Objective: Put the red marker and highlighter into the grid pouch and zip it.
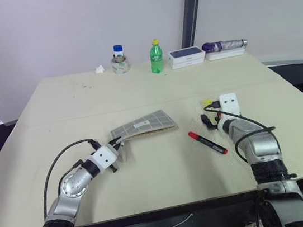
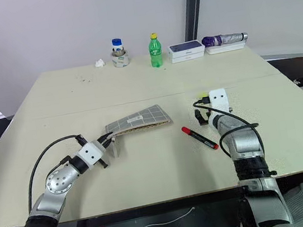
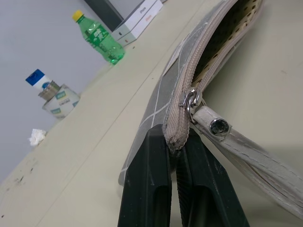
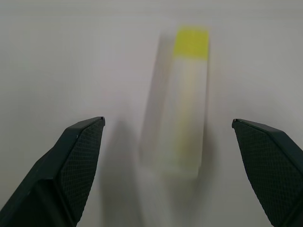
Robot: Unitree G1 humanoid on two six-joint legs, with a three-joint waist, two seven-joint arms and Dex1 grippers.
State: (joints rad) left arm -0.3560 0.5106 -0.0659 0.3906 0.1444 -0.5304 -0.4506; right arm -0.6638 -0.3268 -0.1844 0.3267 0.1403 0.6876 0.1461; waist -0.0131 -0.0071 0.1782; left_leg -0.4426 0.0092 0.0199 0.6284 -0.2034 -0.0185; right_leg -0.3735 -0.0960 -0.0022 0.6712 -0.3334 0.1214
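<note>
while left end effector (image 3: pixel 173 156) pinches grid pouch (image 1: pixel 144 124) corner, right end effector (image 4: pixel 173 156) gapes over highlighter (image 4: pixel 182 104)

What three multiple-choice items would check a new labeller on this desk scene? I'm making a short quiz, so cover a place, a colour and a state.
1. Where does the red marker lie?
A. inside the pouch
B. on the table between the pouch and the right arm
C. beside the green bottle

2. What colour is the highlighter's cap?
A. yellow
B. blue
C. red

3. How is the pouch's zipper?
A. zipped shut
C. torn off
B. open, lining showing

Key: 1 B, the head views show the marker on the bare table, right of the pouch. 2 A, the right wrist view shows a yellow end ahead of the open right end effector. 3 B, the left wrist view shows the mouth gaping while the left end effector pinches the pouch's end.
</note>
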